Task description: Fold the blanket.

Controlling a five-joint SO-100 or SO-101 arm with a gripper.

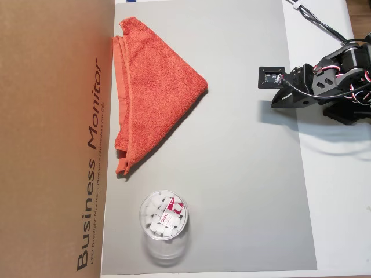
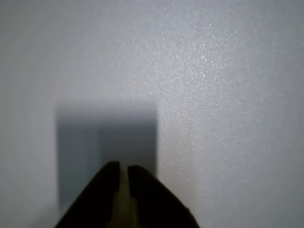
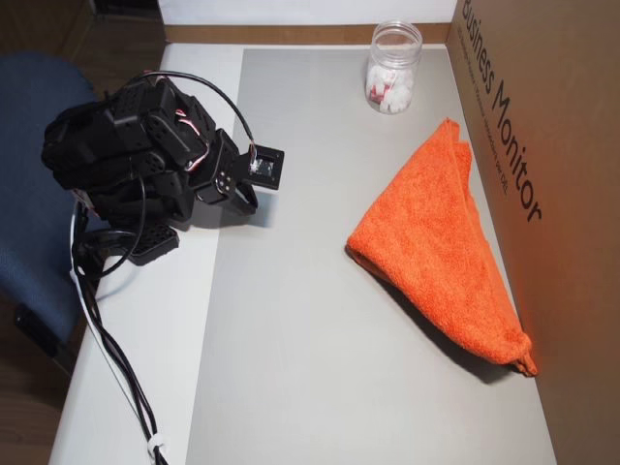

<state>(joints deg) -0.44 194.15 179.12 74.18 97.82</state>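
Observation:
The orange-red blanket [image 1: 155, 90] [image 3: 441, 247] lies folded into a triangle on the grey mat [image 1: 243, 185] [image 3: 291, 329], its long side against the cardboard box. My black arm is folded back at the mat's opposite edge, well clear of the blanket. The gripper [image 1: 276, 104] [image 3: 244, 203] [image 2: 123, 170] hovers low over bare mat. In the wrist view its two dark fingertips [image 2: 108, 178] stand nearly together with only a thin slit and nothing between them. That view shows just mat and the gripper's shadow.
A clear plastic jar [image 1: 164, 219] [image 3: 392, 66] of white pieces stands on the mat near the box. The tall cardboard box [image 1: 52, 139] [image 3: 557, 145] walls off one side. Cables [image 3: 107, 358] trail from the arm's base, beside a blue chair [image 3: 24, 203].

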